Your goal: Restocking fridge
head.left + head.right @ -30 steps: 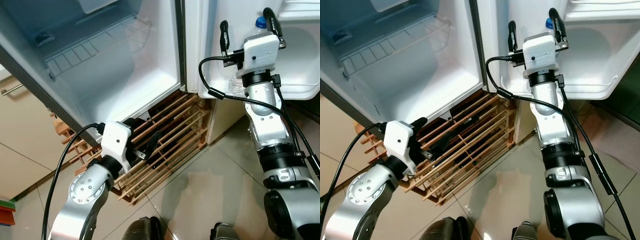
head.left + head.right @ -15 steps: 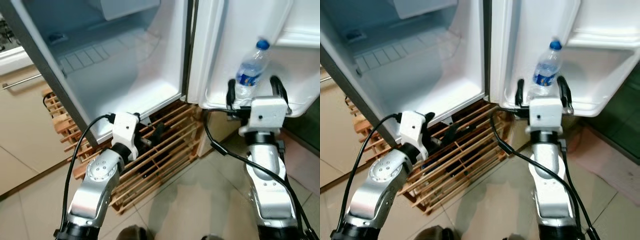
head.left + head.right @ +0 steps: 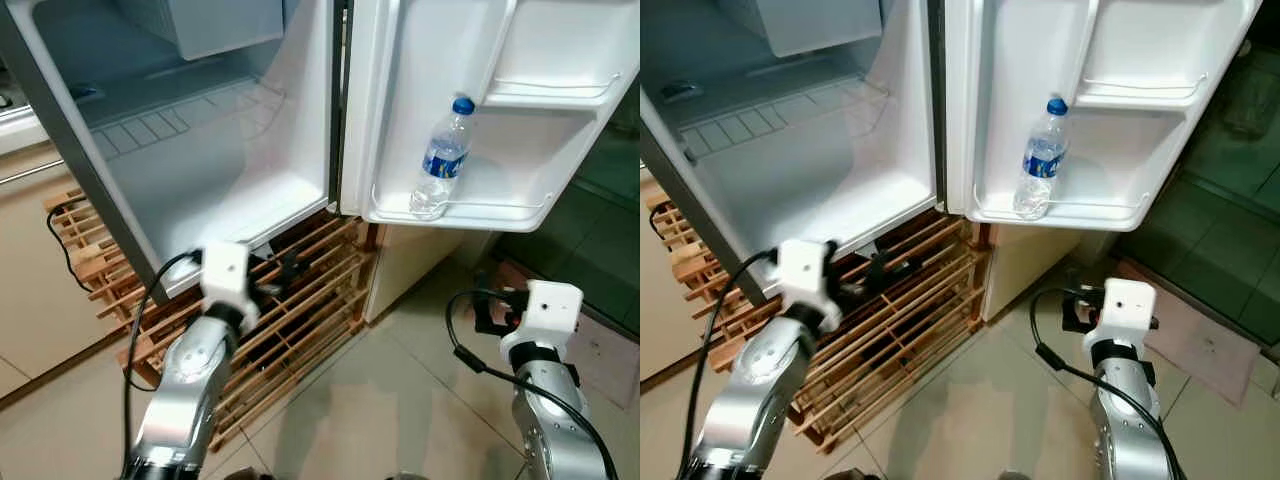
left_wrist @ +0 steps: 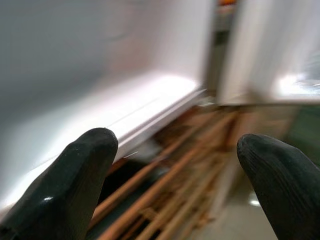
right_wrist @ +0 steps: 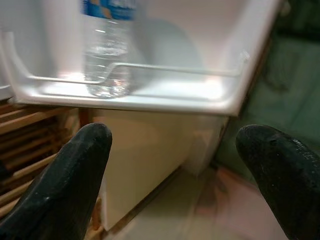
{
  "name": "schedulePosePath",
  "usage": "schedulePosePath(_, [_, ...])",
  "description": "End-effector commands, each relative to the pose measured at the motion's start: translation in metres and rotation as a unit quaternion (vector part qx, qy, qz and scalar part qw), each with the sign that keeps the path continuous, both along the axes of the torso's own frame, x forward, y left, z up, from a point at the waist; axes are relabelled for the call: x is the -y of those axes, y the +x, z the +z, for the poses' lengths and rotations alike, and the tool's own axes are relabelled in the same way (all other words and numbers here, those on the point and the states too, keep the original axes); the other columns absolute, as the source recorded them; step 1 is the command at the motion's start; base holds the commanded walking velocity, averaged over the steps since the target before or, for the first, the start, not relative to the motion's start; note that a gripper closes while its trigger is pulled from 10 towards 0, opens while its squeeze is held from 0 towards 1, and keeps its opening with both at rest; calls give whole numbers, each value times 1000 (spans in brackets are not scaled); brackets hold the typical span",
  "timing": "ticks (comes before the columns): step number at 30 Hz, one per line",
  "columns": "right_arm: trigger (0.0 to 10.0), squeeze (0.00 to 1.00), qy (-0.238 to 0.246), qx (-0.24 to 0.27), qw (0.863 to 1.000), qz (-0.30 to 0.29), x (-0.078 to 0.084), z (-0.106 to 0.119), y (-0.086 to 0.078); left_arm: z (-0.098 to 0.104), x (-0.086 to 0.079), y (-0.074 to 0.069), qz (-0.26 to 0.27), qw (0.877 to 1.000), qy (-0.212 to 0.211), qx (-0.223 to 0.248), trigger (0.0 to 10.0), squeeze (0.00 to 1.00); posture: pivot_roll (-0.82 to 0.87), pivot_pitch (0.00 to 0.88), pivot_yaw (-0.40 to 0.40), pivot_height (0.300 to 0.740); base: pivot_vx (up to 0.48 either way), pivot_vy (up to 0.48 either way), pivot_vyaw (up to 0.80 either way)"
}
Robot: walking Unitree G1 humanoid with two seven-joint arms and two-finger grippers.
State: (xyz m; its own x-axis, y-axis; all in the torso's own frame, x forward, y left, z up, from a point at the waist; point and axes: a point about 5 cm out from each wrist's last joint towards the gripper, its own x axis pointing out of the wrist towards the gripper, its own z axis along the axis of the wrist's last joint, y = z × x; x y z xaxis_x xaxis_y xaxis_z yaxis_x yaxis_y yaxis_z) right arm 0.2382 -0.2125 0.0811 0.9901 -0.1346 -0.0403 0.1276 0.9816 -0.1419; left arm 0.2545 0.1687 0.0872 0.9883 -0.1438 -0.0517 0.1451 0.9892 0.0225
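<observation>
Right wrist view shows your right hand [image 5: 175,175] spread and empty below the water bottle [image 3: 440,160], which stands behind the door shelf [image 3: 500,210] rail at 11 o'clock, presumably stocked; your left hand [image 4: 175,185] idles spread near the wooden rack [image 3: 310,310].

water bottle [image 3: 441,157] | clear, blue cap, upright | fridge door shelf [image 3: 500,207], left end

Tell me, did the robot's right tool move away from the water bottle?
Yes. The right tool dropped from around the water bottle to well below the door shelf, open and empty.
</observation>
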Motion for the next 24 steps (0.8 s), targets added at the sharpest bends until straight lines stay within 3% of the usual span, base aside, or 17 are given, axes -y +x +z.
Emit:
schedulePosePath(1, [10000,0,-13,16,1000,11,-2,5,-1,6,-4,-5,-1,999,20,45,10000,0,29,0,-15,740,0,0,0])
schedulePosePath(2, [10000,0,-17,22,1000,13,-1,5,-2,8,1,-14,-39,995,47,76,10000,0,29,0,-18,740,0,0,0])
schedulePosePath(5, [10000,0,-18,35,999,14,0,7,-1,0,7,-18,-40,995,69,54,10000,0,19,0,-31,740,0,0,0])
schedulePosePath(8, [10000,0,-28,41,998,24,1,8,1,-3,9,-12,2,1000,18,19,10000,0,18,0,-38,740,0,0,0])
schedulePosePath(12, [10000,0,-29,40,999,17,4,8,4,7,19,-7,-32,997,39,52,10000,0,17,0,-42,740,0,0,0])
schedulePosePath(13, [10000,0,-27,43,999,10,6,9,10,15,23,-5,-49,996,14,68,10000,0,20,0,-27,740,0,-480,0])
schedulePosePath(16, [10000,0,-31,37,999,4,7,7,17,18,22,-2,-63,995,13,80,10000,0,22,0,-16,740,0,-480,792])
schedulePosePath(24, [10000,0,-24,41,999,9,-2,3,16,23,25,2,-94,992,15,88,10000,0,1,0,3,740,0,-480,788])
